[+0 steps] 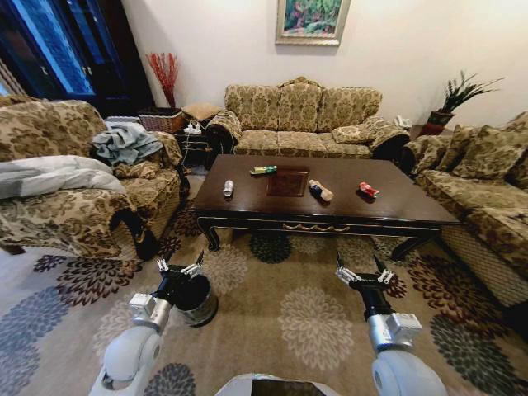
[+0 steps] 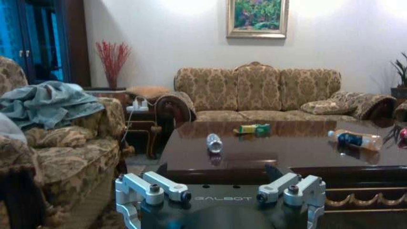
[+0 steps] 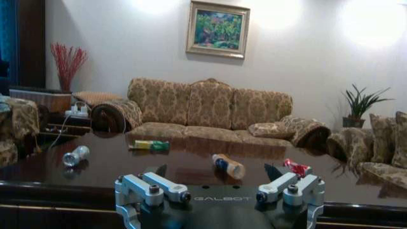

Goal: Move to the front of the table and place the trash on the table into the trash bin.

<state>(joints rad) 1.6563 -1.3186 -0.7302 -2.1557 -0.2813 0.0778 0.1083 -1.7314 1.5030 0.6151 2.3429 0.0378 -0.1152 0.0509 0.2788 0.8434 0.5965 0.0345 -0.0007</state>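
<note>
1. The table [image 1: 388,202] is a large, glossy, dark-brown rectangle on curved carved legs, with a square inlay at its centre. It stands on a patterned rug between a sofa [image 1: 301,115] behind it, an armchair [image 1: 74,181] to the robot's left and another sofa to its right.
2. The left arm reaches forward and low over the rug, short of the table's front edge. The left gripper [image 1: 180,268] has its fingers spread and holds nothing, and it sits just above the bin.
3. The right arm is posed the same way on the other side. The right gripper [image 1: 364,275] also has its fingers spread and empty, pointing at the table's front right part.
4. The bin [image 1: 198,301] is small, round and silver-grey with a black inside, on the rug near the table's front left leg, partly hidden by the left gripper.
5. The bottle [image 1: 320,190], with tan and dark parts, lies on its side just right of the inlay.
6. The packet [image 1: 264,170] is green and flat, toward the table's far edge, left of centre.
7. The can [image 1: 228,188] is silver and lies on its side at the table's left part.
8. The wrapper [image 1: 369,190] is red and crumpled, right of the bottle and apart from it.
</note>
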